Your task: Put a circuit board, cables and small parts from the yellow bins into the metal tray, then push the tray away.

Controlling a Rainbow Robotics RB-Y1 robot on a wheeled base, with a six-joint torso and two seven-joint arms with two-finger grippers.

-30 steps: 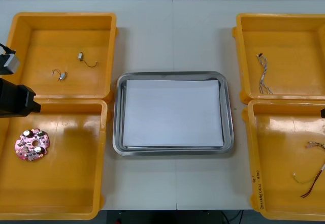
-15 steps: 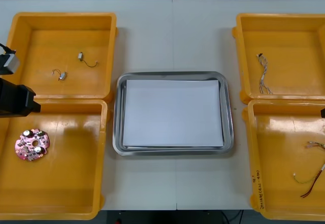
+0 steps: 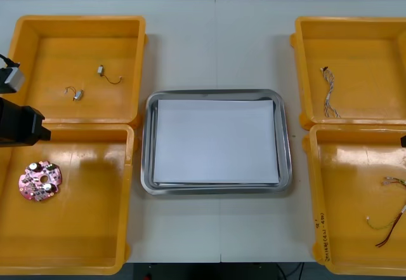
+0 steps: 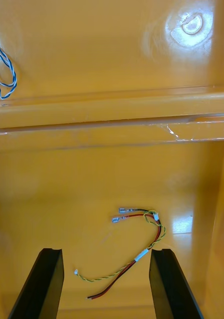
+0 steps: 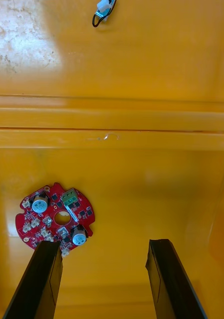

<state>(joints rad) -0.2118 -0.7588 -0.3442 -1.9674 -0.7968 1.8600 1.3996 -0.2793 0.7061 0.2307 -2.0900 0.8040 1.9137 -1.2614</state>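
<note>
Overhead camera looking steeply down on the whole counter (image 3: 216,51), left wrist camera close over the circuit board (image 5: 51,228), right wrist camera close over the red and yellow cable (image 4: 140,257), both visible from overhead too.

Left gripper (image 5: 104,244) fingers apart, right gripper (image 4: 106,251) likewise

Tray (image 3: 216,93) open above, bin walls (image 3: 139,70) flanking

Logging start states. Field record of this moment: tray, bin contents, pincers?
tray: metal tray, white inside, between yellow bins
circuit board: near left bin
small metal parts: two, far left bin
blue and white cable: far right bin
red and yellow cable: near right bin
left pincer: open, beside circuit board
right pincer: open, over red and yellow cable
</note>
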